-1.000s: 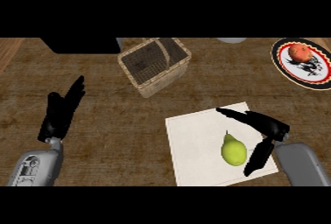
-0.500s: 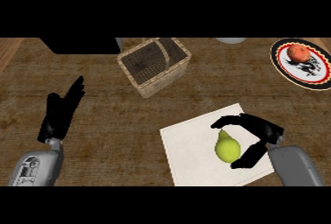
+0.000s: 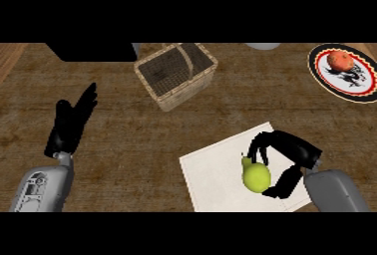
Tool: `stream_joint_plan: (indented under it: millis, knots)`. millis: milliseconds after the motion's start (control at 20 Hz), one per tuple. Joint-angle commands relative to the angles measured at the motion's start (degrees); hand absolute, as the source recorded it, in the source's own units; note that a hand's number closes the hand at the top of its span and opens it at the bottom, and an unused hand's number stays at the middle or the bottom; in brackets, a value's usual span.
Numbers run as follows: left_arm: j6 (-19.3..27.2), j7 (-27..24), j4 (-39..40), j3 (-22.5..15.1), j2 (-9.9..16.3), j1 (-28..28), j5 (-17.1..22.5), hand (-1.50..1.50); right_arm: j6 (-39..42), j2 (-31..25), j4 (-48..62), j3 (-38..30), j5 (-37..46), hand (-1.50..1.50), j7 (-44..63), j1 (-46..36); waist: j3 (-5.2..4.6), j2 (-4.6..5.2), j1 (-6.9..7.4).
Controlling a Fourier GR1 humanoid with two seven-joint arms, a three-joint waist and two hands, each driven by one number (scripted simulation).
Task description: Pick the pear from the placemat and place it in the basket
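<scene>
A yellow-green pear [image 3: 256,177] lies on the white placemat [image 3: 213,174] at the lower right of the head view. My right hand [image 3: 293,152] is curled round it, fingers over its stem end and thumb under its base. The woven basket [image 3: 175,74] stands at the upper middle, well apart from the pear. My left hand [image 3: 70,124] rests open at the left, fingers up, holding nothing.
A round plate [image 3: 346,72] with a red fruit on it sits at the upper right. A black block [image 3: 92,51] lies at the top left behind the basket. A grey object [image 3: 262,46] shows at the top edge. Wooden counter lies between basket and placemat.
My right hand has closed its fingers round the pear. The placemat and pear have slid a little to the left. The left hand has stayed where it was.
</scene>
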Motion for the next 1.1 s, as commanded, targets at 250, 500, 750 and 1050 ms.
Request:
stream_joint_plan:
  millis: [250,500,750,1050]
  knots:
    - [-1.6,-1.2,1.3,-2.5,-1.2,-0.4,-0.5,0.00,-6.9,14.5,-7.9,18.2,22.1,1.50,25.4,-18.7,-0.84,-1.09,5.81]
    - [-2.2,-0.9,2.2,-4.0,-2.4,-2.4,-0.8,0.00,-8.5,15.6,-4.8,27.2,22.5,1.50,39.7,-30.0,-0.18,0.39,7.74]
    - [-1.9,-1.5,2.6,-4.7,-3.0,-3.4,-1.3,0.00,-16.7,15.7,-7.6,26.8,5.2,1.50,51.5,-32.5,-0.01,0.65,9.08]
    - [-1.6,-0.6,3.4,-4.7,-3.3,-5.9,-1.5,0.00,-30.2,15.7,-12.5,23.1,-7.5,1.50,61.4,-43.0,0.01,0.26,9.28]
